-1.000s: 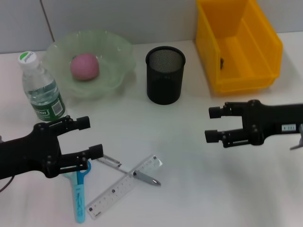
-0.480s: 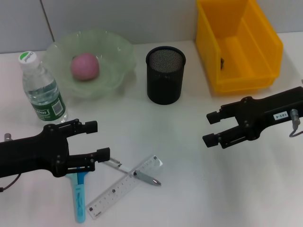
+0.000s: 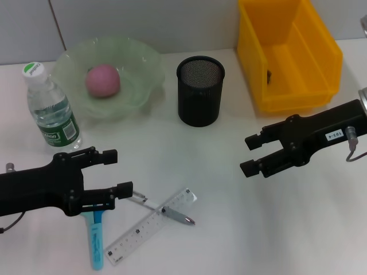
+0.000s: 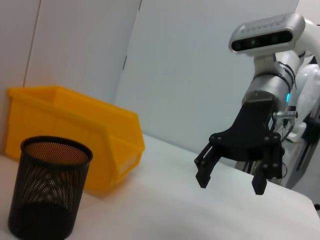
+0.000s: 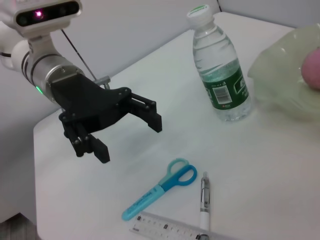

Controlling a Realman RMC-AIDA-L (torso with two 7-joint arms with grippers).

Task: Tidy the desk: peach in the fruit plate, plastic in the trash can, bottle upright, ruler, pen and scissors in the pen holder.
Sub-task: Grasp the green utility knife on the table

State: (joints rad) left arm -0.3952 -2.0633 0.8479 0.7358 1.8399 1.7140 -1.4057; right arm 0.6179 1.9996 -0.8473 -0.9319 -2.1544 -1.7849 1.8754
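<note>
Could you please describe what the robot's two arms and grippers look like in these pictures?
Both the left gripper and the right gripper are matte black, each with two blocky fingers. The right one carries a small white label and a thin cable near the wrist. Behind each gripper the wrist views show silver-white arm segments topped by a grey camera module.

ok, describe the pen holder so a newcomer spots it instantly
Start at the big yellow bin at the back of the table. Between it and the pale green fruit plate stands the pen holder: the only black thing there, an upright mesh cylinder, open-topped.
</note>
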